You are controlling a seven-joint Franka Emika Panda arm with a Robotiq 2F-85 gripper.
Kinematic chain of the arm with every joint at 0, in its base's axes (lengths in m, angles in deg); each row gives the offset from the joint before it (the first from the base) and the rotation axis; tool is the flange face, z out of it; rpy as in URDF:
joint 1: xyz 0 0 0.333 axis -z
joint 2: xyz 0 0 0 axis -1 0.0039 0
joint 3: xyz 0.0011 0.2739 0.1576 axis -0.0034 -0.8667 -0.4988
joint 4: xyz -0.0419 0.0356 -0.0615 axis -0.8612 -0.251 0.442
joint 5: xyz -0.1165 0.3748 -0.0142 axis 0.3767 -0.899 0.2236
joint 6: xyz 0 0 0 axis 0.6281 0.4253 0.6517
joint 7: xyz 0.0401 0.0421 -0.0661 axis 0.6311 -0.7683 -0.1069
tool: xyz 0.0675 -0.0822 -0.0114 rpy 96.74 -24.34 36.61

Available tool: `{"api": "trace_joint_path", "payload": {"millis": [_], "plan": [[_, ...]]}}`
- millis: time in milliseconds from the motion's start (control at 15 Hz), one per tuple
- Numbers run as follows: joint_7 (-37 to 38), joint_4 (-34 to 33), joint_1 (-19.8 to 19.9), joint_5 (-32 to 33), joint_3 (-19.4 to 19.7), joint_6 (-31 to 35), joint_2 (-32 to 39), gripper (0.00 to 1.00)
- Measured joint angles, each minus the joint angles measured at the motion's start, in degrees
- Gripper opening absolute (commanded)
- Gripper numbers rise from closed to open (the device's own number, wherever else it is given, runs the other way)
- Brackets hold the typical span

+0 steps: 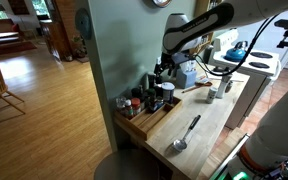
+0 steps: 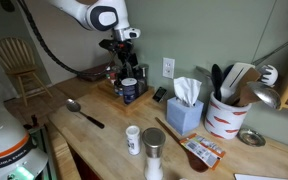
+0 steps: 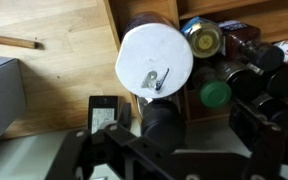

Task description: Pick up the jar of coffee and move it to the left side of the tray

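The tray [image 1: 154,122] sits on the worktop [image 1: 209,120] against the wall, with small containers crowded in it and the pincer [image 1: 161,84] just above them. A spoon [image 1: 187,132] lies beside the tray. In an exterior view, a tissue box [image 2: 184,115] stands farther along, with a utensil crock [image 2: 224,120] beyond it.

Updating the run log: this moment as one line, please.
end effector: over tray, low among jars, gripper open | white-topped container: centred in wrist view | spoon: on counter, outside tray

Grey-green wall [image 1: 114,50], glossy hardwood floor [image 1: 44,100], wooden chair [image 2: 22,62], wall outlet [image 2: 168,67]
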Motion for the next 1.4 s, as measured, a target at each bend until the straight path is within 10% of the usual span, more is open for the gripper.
{"api": "trace_joint_path", "payload": {"millis": [933, 1400], "plan": [[0.0, -2.2, 0.0, 0.7, 0.3, 7.8, 7.9, 1.0], [0.0, -3.9, 0.0, 1.2, 0.9, 7.9, 10.6, 0.35]]}}
